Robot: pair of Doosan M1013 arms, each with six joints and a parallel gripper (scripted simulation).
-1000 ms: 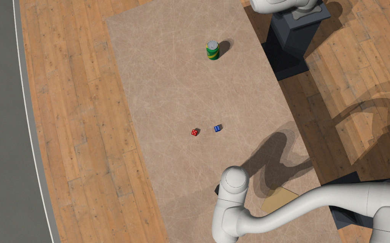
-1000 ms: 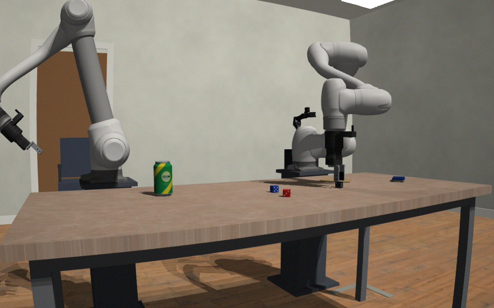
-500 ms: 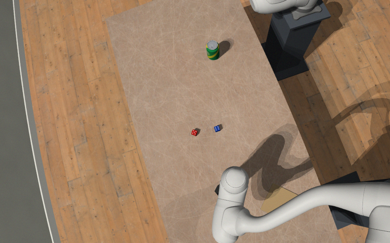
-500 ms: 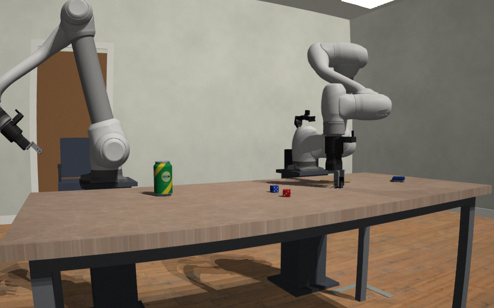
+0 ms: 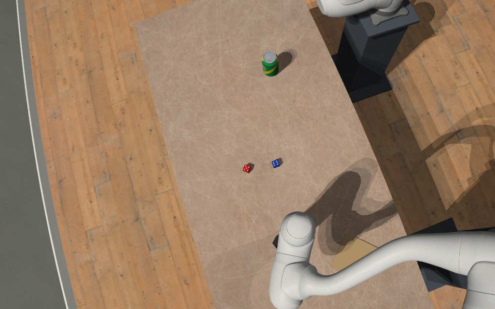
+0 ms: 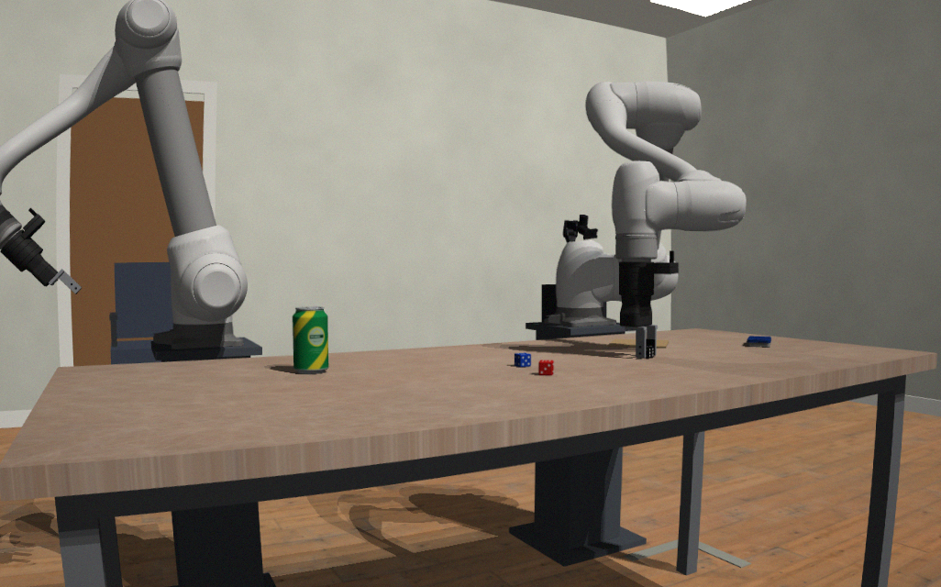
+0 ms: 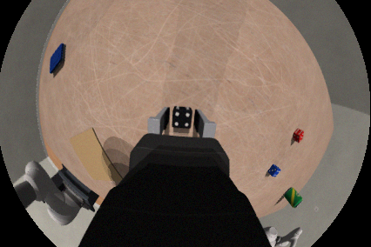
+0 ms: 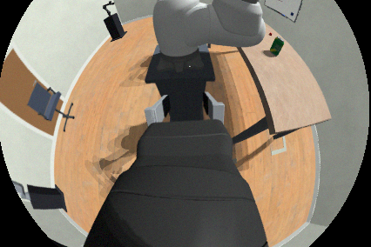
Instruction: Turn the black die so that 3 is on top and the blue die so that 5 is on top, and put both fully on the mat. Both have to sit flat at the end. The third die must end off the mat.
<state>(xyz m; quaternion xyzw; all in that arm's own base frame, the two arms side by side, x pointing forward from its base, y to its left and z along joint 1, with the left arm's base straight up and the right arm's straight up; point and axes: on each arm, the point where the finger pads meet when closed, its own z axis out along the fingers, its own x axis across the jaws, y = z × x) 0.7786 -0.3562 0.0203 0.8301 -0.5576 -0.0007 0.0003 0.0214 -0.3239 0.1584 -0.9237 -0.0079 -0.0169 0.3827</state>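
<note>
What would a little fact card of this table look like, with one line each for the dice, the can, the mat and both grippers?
black die: between the left gripper's fingers, not gripped
blue die: on the table, six on top
red die: on the table near the blue die, five on top
green can: upright on the table
mat, probably the tan sheet: no die on its visible part
left gripper: open, low over the table
right gripper: open, away from the table
</note>
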